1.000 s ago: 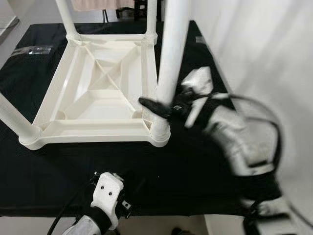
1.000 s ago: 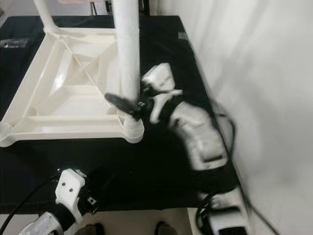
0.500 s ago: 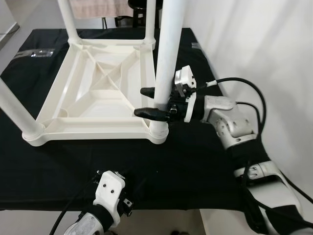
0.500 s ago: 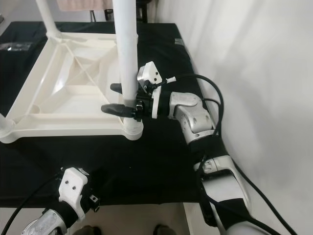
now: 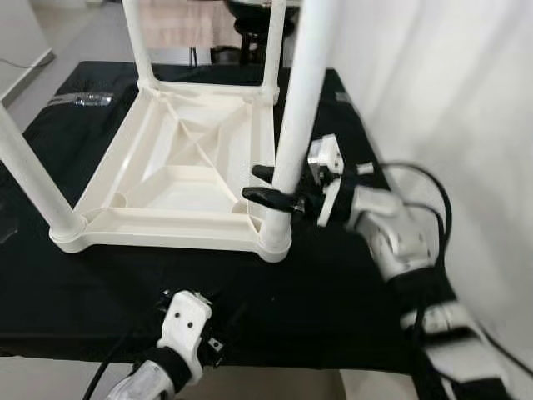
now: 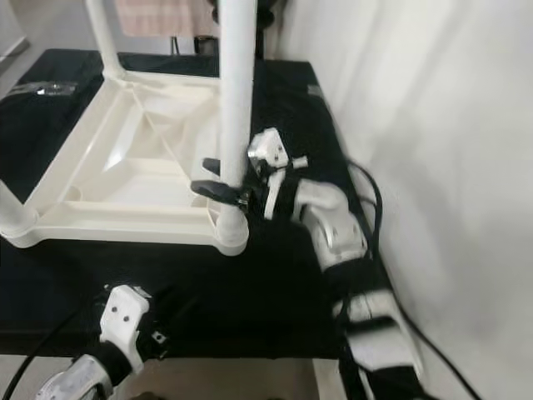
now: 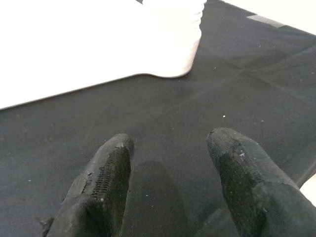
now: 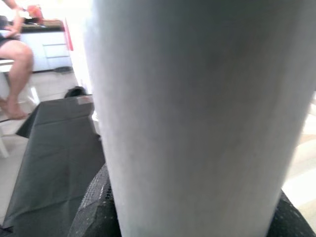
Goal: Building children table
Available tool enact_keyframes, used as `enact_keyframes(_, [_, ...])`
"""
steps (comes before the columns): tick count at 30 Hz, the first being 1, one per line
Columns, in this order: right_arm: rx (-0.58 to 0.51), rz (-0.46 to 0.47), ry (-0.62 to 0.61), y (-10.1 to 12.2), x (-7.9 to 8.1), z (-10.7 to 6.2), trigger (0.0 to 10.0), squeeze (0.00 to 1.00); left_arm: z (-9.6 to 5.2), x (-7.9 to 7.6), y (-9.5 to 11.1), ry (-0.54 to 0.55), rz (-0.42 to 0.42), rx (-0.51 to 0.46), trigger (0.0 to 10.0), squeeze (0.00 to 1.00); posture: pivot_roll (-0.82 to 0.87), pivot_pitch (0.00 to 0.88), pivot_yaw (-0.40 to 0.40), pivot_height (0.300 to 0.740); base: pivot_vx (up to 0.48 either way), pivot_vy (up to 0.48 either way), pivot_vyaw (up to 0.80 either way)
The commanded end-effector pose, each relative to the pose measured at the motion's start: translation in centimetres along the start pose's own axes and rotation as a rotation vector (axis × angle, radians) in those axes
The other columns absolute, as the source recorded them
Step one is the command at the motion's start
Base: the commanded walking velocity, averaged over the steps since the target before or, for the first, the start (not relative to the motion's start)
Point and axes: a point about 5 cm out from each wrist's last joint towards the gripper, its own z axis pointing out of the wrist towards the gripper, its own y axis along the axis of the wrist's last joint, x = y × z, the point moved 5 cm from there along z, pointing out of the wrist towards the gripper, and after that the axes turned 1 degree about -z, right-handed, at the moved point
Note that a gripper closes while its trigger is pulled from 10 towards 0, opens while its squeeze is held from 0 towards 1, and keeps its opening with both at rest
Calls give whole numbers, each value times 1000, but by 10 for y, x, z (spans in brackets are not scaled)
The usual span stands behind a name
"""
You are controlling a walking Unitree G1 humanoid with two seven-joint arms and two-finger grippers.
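At three o'clock of the upturned table (image 5: pixel 179 175) on the black worktop (image 5: pixel 333 275), the right hand (image 5: pixel 268 185) clasps the upright near-right leg (image 5: pixel 293 125) low; left hand (image 7: pixel 168 163), spread wide, idles.

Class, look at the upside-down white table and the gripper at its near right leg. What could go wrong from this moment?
1. The right gripper straddles the leg low down; a sideways push could tilt or unseat it from its corner socket.
2. The table top lies loose on the black cloth, so it may slide.
3. The left gripper hovers apart and bracing nothing.
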Motion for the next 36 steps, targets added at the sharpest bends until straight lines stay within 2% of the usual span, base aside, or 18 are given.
enact_keyframes(1, [117,83,-49,-32,4,-6,0,0,-1,-2,-4,-2,-20,7,10000,0,20,96,-59,740,0,0,0])
enact_keyframes(2, [179,150,-354,-57,0,-11,0,0,-1,0,-5,-1,-21,6,10000,0,8,91,-59,740,0,0,0])
enact_keyframes(3, [273,201,-586,-88,13,-26,0,0,1,1,-5,-2,-21,4,10000,0,21,86,-58,740,0,0,0])
enact_keyframes(5, [363,240,-790,-114,27,-39,0,0,3,4,-6,-3,-18,2,10000,0,6,72,-48,740,0,0,0])
enact_keyframes(8, [358,233,-778,-115,26,-33,0,0,5,4,-6,-3,-17,1,10000,0,14,67,-54,740,0,0,0])
enact_keyframes(10, [327,202,-773,-109,9,-19,0,0,7,4,-7,-1,-16,0,10000,0,31,51,-70,740,0,0,0])
enact_keyframes(15, [310,191,-773,-103,-1,-11,0,0,9,6,-8,10,-9,-7,10000,0,42,46,-77,740,0,0,0])
enact_keyframes(16, [309,189,-761,-100,-2,-9,5529,0,9,7,-8,16,-7,-9,10000,0,42,46,-77,740,0,0,0])
enact_keyframes(17, [309,189,-761,-100,-2,-9,5529,0,9,7,-8,16,-7,-9,10000,0,42,46,-77,740,0,0,0])
enact_keyframes(18, [311,192,-763,-95,-1,-8,10000,0,9,7,-7,18,-7,-11,10000,0,40,48,-78,740,0,0,0])
enact_keyframes(21, [294,197,-748,-88,0,-6,10000,0,9,7,-7,19,-8,-13,10000,0,40,50,-78,740,0,0,0])
enact_keyframes(22, [283,199,-746,-83,1,-6,10000,318,9,7,-7,18,-8,-15,10000,0,40,53,-78,740,0,0,0])
enact_keyframes(24, [283,199,-746,-83,1,-6,10000,318,9,7,-7,18,-8,-15,10000,0,40,53,-78,740,0,0,0])
enact_keyframes(25, [201,225,-653,-68,2,2,10000,1000,9,5,-7,15,-11,-17,10000,0,39,58,-79,740,0,0,0])
enact_keyframes(28, [108,233,-530,-49,3,11,10000,1000,9,4,-6,12,-13,-18,10000,0,39,62,-82,740,0,0,0])
enact_keyframes(29, [5,194,-264,-20,10,18,10000,0,9,2,-6,8,-16,-22,10000,0,37,62,-83,740,0,0,0])
enact_keyframes(31, [13,129,-99,-15,12,16,10000,0,10,1,-5,7,-19,-25,10000,0,41,61,-89,740,0,0,0])
enact_keyframes(36, [63,27,118,-8,8,19,10000,0,13,0,-5,6,-22,-29,10000,0,50,55,-98,740,0,0,0])
